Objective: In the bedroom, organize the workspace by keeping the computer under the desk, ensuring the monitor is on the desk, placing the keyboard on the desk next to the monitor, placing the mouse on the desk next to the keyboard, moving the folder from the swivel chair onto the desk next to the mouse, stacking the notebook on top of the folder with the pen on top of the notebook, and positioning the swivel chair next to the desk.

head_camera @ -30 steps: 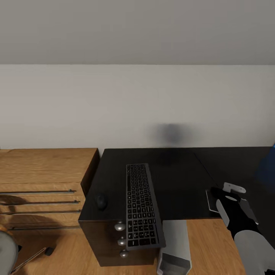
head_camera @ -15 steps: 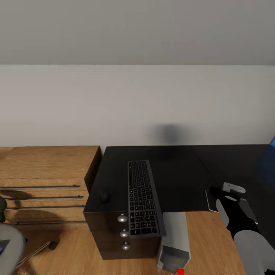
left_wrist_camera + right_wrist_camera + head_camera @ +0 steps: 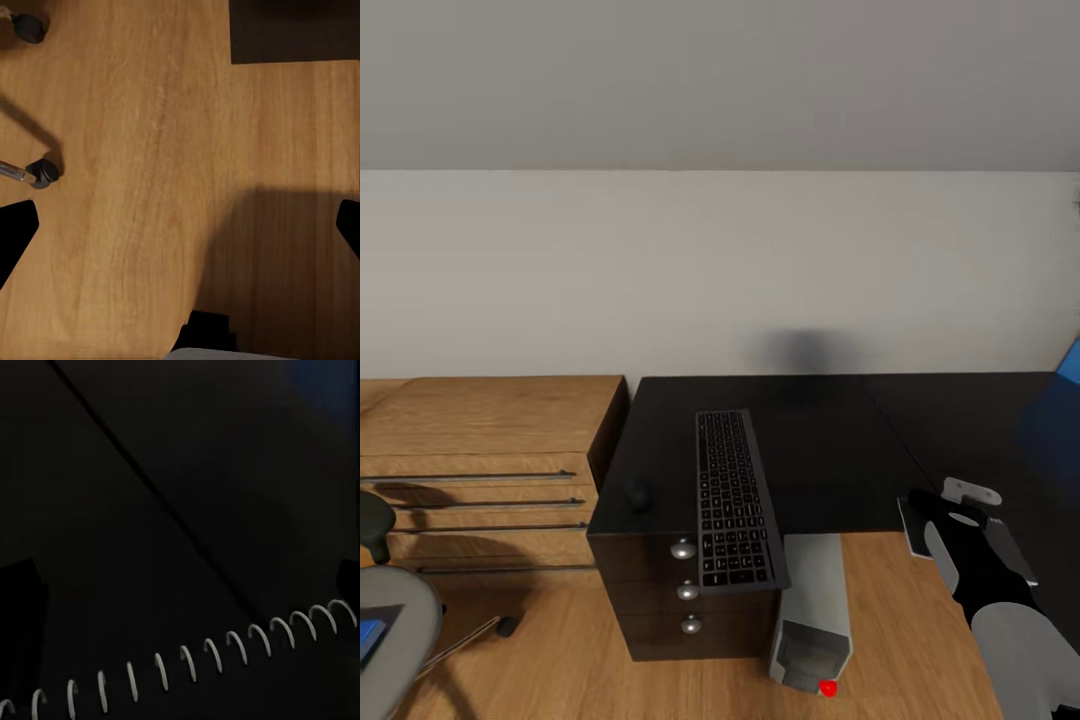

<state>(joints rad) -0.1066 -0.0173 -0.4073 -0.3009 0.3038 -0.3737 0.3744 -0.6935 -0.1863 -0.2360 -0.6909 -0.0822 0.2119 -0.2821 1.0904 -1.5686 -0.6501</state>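
The right gripper (image 3: pixel 958 505) is hovering at the table (image 3: pixel 810 460) edge, the notebook (image 3: pixel 908 525) just under it. I cannot tell if it is gripping. The left gripper (image 3: pixel 181 232) is gaping wide, holding nothing. Moving slowly is best here, keeping the notebook flat.

Head camera looked down and forward over the desk (image 3: pixel 830 450), left wrist camera faced straight down at the floor (image 3: pixel 150 150), right wrist camera hung close over the black desktop — ground shared with the head view.
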